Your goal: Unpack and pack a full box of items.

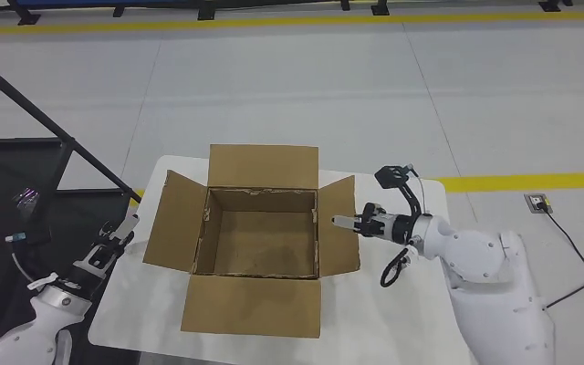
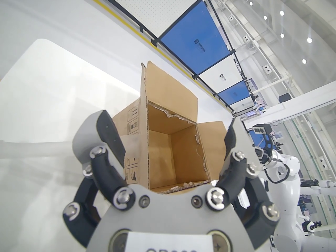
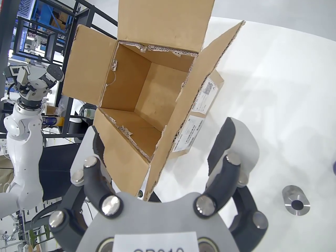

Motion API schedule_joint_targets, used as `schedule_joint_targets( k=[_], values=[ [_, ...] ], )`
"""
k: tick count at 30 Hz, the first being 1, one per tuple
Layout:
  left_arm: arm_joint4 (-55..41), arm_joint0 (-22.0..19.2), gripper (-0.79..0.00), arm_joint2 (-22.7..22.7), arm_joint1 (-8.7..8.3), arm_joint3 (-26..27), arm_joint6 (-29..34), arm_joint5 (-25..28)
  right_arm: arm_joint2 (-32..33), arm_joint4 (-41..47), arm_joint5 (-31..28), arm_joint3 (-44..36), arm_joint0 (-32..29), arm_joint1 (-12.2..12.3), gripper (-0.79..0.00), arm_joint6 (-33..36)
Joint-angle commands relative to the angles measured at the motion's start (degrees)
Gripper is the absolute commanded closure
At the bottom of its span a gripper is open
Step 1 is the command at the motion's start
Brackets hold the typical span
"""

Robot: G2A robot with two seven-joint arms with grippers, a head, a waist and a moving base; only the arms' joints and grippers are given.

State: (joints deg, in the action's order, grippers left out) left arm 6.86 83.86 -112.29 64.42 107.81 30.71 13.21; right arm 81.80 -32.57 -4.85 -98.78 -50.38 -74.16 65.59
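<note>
An open brown cardboard box (image 1: pixel 264 166) stands in the middle of the white table (image 1: pixel 374 319), all flaps spread outward. Its inside looks empty. My right gripper (image 1: pixel 339 222) hovers at the box's right flap with its fingers spread. In the right wrist view that flap's (image 3: pixel 181 98) edge runs between the right gripper's (image 3: pixel 160 145) wide-open fingers without either pad pressing on it. My left gripper (image 1: pixel 119 235) sits off the table's left edge, apart from the box. It is open and holds nothing, and in the left wrist view the left gripper (image 2: pixel 170 138) faces the box (image 2: pixel 160 142).
A round metal fitting (image 3: pixel 296 203) sits on the tabletop beside my right gripper. A black frame (image 1: pixel 55 155) and dark equipment stand left of the table. The tabletop around the box is white; a yellow floor line (image 1: pixel 511 182) runs behind on the right.
</note>
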Motion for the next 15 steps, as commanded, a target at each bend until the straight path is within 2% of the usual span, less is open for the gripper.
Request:
schedule_joint_targets(
  k=[1, 4, 8, 11, 15],
  values=[
    [-0.38, 0.43, -0.785, -0.09, 0.04, 0.15, -1.19, -0.47, 0.37, -5.85, -2.0, -2.86, -1.79, 0.59, -0.785, -0.45],
    [-1.04, 0.39, -0.785, -0.67, -0.05, -0.22, -1.55, -0.72, 3.62, -13.24, -3.82, -7.68, -6.67, 1.59, -0.785, -2.08],
    [-1.64, -0.13, -0.785, -0.98, -0.24, -0.72, -1.32, -0.65, 8.26, -18.08, -5.82, -11.9, -13.85, 2.72, -0.785, -0.89],
    [-1.65, -0.43, -0.785, -0.88, -0.31, -0.9, -1.23, -0.72, 10.12, -21.02, -5.89, -11.66, -16.89, 3.3, -0.785, 0.45],
    [-1.65, -0.43, -0.785, -0.88, -0.31, -0.9, -1.23, -0.72, 8.69, -27.67, -3.08, -8.51, -18.65, 3.58, -0.785, -0.11]
  ],
)
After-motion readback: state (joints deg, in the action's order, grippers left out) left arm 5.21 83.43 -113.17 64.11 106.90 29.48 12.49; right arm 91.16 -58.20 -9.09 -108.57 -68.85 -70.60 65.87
